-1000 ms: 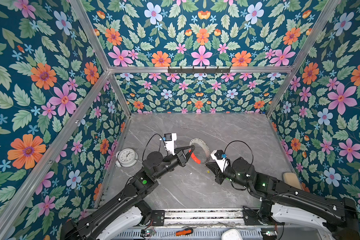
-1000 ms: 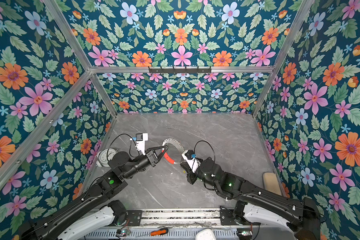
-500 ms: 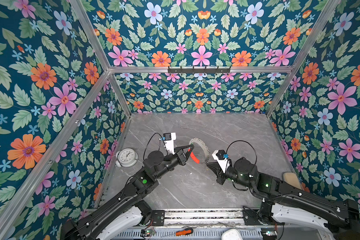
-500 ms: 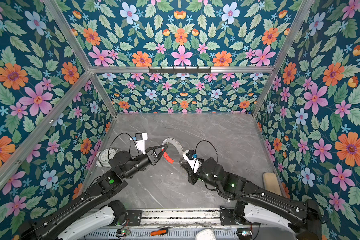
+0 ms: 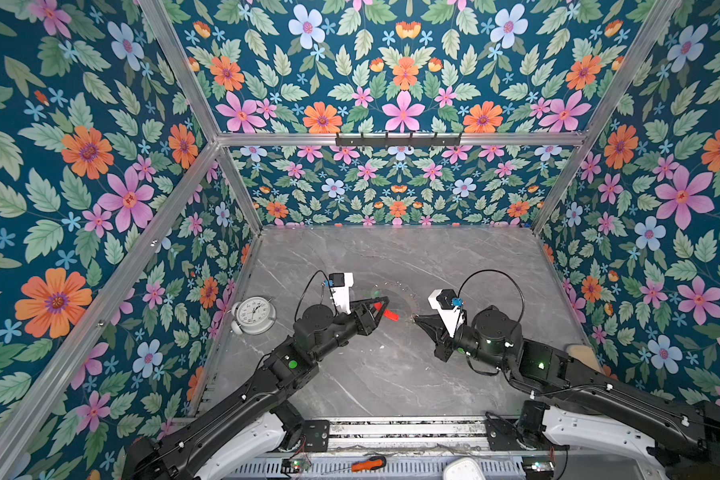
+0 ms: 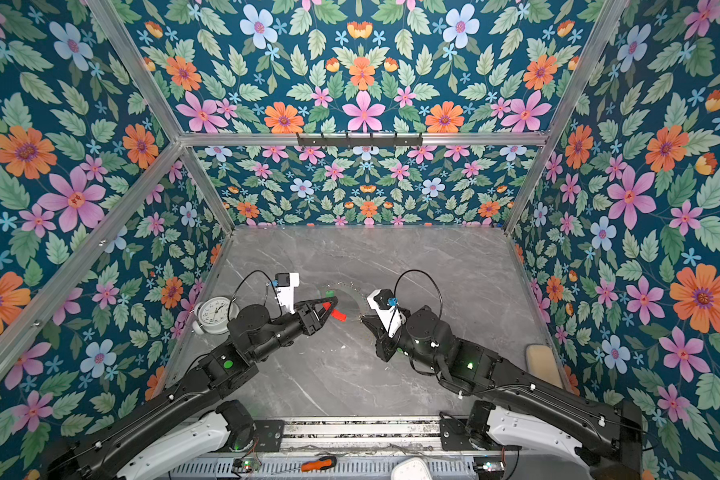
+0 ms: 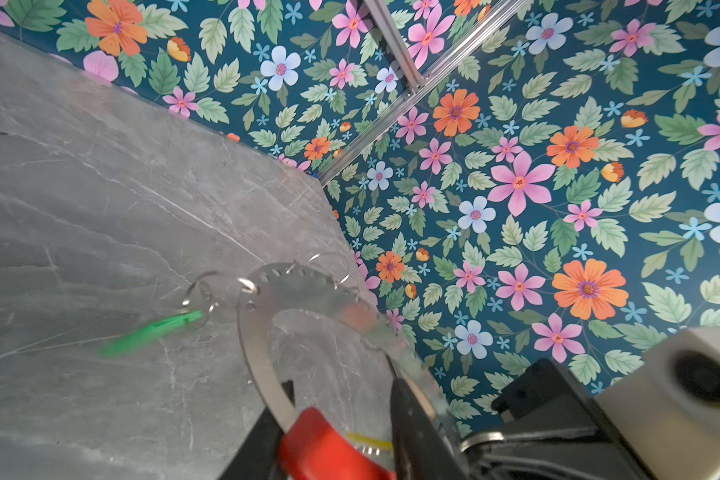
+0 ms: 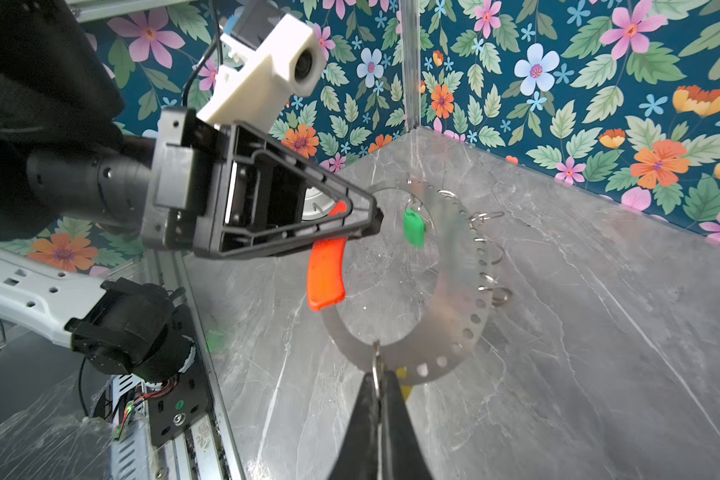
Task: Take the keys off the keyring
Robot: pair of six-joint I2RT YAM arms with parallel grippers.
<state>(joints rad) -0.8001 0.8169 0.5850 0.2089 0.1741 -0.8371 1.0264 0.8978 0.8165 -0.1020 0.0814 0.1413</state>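
**Item 1: left black gripper** [image 5: 382, 308], centre-left in both top views.
- Change: a second ago its fingers [image 7: 410, 419] were clamped on the curved red plastic section [image 8: 326, 270]. Now they stand apart, with the red section lying between them.
- I cannot tell whether one finger still touches it.
- I read this as a release or a regrip, so that end of the hoop has lost its firm hold.

**Item 2: large flat grey metal keyring hoop with a row of holes** [image 8: 462, 299], centre of the frame.
- It sits between the two arms, apparently clear of the grey marble counter [image 5: 391, 374].
- A green plastic tag [image 8: 413, 226] hangs from it.
- Bare wire rings [image 8: 487, 216] sit along its outer edge.

**Item 3: right black gripper** [image 8: 377, 376], centre-right.
- No change: its fingers stay pinched shut on a small wire ring [image 8: 376, 361] at the hoop's rim.
- A yellow plastic tag [image 8: 404, 384] peeps out behind the fingers.
- I judge that this pinch now carries the hoop.

**Not made out:**
- The hoop and green tag are smeared by blur in the left wrist view and faint in both top views.
- The keys' metal blades are nowhere distinct.
- The yellow tag is mostly hidden by the fingers.
- I see no key off the hoop yet.
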